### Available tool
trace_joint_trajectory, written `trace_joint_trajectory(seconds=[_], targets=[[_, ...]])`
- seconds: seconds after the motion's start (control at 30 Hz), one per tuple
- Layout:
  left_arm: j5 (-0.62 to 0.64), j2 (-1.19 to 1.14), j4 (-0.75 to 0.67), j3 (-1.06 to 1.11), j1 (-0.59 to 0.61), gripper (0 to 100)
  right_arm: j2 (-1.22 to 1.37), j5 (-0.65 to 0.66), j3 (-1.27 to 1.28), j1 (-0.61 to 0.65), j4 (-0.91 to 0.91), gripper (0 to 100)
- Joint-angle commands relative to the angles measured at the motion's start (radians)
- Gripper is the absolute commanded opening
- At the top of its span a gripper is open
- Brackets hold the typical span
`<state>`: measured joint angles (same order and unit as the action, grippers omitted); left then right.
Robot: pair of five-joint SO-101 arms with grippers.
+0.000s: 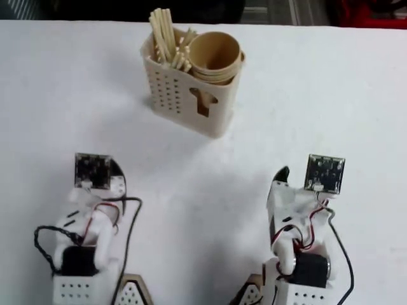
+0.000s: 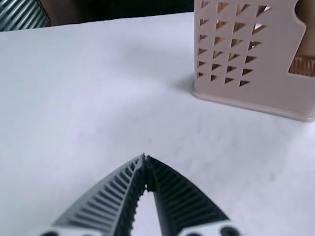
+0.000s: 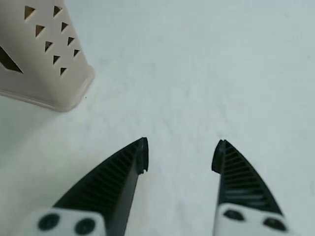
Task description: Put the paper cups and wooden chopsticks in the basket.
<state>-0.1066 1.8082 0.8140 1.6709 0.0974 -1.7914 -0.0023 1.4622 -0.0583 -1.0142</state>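
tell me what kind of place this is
Probably a robot test bench, not a kitchen: left arm and right arm set at a white table, facing one basket holding wooden chopsticks and paper cups.

White table, dark room beyond its far edge.

White table w/ beige basket upright nr far edge

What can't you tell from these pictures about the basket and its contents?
- Number of paper cups: high view, nested; the basket wall hides all below the rims.
- Count and lower ends of the chopsticks: high view, bunched inside the basket.
- The basket's rim: both wrist views, cut off by the edge.
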Motion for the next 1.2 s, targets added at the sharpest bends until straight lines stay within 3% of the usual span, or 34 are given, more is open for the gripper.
trace_joint_trajectory(seconds=[0.0, 0.17, 0.27, 0.63, 1.17], targets=[[-0.009, 0.007, -0.068, 0.018, 0.002, 3, -0.008, 0.009, 0.006, 0.077, -0.001, 22.3], [-0.008, 0.007, -0.014, 0.023, -0.002, 3, -0.008, 0.009, 0.055, 0.3, -0.001, 22.3], [-0.009, 0.007, 0.048, 0.023, -0.002, 3, -0.01, 0.006, 0.055, 0.36, -0.002, 22.3], [-0.002, 0.007, 0.078, 0.021, -0.004, 3, -0.012, 0.006, 0.031, 0.243, -0.067, 22.0], [-0.002, 0.007, 0.072, 0.021, -0.004, 3, -0.01, 0.008, -0.002, 0.24, -0.226, 22.0]])
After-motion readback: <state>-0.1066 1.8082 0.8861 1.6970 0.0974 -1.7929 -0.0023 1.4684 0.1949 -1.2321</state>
